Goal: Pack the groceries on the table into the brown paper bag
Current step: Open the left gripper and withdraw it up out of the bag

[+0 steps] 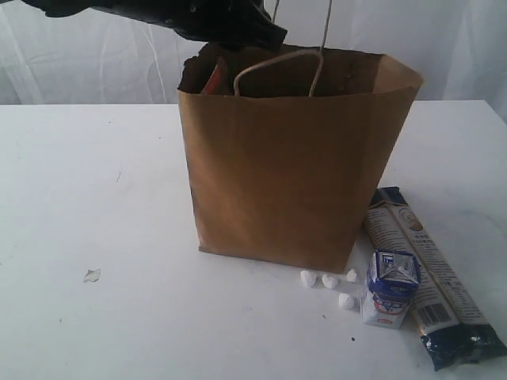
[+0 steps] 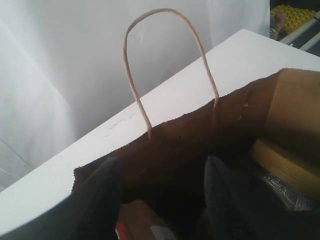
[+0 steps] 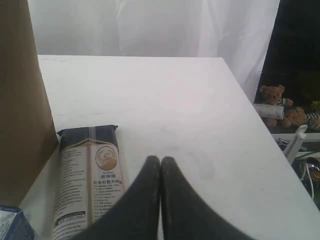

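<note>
The brown paper bag [image 1: 293,182] stands upright in the middle of the table [image 1: 95,198]. My left gripper [image 1: 265,36] hangs over the bag's open mouth. In the left wrist view its jaws [image 2: 161,167] stand apart, open, with the brown-red pouch [image 2: 142,220] lying loose below them inside the bag, next to the jar's olive-gold lid [image 2: 285,162]. The pouch's top [image 1: 214,79] peeks over the bag's rim. The blue-white carton [image 1: 390,289] and the long packet [image 1: 428,277] lie on the table to the bag's right. My right gripper [image 3: 160,161] is shut and empty, beside the packet [image 3: 87,180].
Small white crumbs [image 1: 329,281] lie at the bag's front corner and a pale scrap [image 1: 92,275] at front left. The bag's loop handles [image 1: 277,67] stand above its rim. Beyond the table's edge, teddy bears [image 3: 272,95] and clutter show.
</note>
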Robot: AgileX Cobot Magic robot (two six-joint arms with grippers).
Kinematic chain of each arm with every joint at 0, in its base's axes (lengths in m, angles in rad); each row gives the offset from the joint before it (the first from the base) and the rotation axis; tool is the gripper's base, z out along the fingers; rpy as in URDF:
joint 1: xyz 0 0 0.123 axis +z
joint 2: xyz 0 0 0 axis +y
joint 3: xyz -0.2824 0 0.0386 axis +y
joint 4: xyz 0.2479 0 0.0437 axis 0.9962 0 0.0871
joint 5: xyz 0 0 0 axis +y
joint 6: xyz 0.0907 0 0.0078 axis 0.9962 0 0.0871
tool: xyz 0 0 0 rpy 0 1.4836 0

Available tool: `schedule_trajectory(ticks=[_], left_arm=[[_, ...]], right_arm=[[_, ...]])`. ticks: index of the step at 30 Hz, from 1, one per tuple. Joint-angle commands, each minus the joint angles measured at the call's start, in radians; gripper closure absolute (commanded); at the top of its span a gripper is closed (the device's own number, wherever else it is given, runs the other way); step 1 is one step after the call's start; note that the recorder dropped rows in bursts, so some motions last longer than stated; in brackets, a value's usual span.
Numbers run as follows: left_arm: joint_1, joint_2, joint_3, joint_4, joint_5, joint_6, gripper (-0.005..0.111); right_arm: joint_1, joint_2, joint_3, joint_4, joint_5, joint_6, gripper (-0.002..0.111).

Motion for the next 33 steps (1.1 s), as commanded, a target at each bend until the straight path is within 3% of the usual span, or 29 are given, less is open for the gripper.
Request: schedule_trajectory(ticks=[1,11,15,20,28,33], left_arm=[[-0.002,-0.006,-0.003,-0.008,0.001,-0.003,0.052],[-0.002,-0.057,-0.005,-0.008,-0.073,-0.001,0.052],[-0.002,-0.128,-0.005,-0.008,-0.043,-0.001,0.067],[-0.002,-0.223,-0.005,0.090,0.139,0.009,0.107],[0.014,-0.264,-0.005,0.398,0.557,-0.036,0.107],[0.093,-0.297,0.082,0.410,0.545,-0.092,0.107]], right_arm=[[0.001,0.002,0.005,0.004,-0.007,0.002,0.108],[0.001,0.002,0.005,0.004,-0.007,0.002,0.108],[0.001,0.002,0.005,0.004,-0.007,0.002,0.108],[0.001,0.002,0.005,0.004,-0.005,0.002,0.108],[0.001,0.002,0.005,0.004,0.016,0.002,0.108],[0.001,0.002,0.005,0.004,0.016,0.002,0.108]])
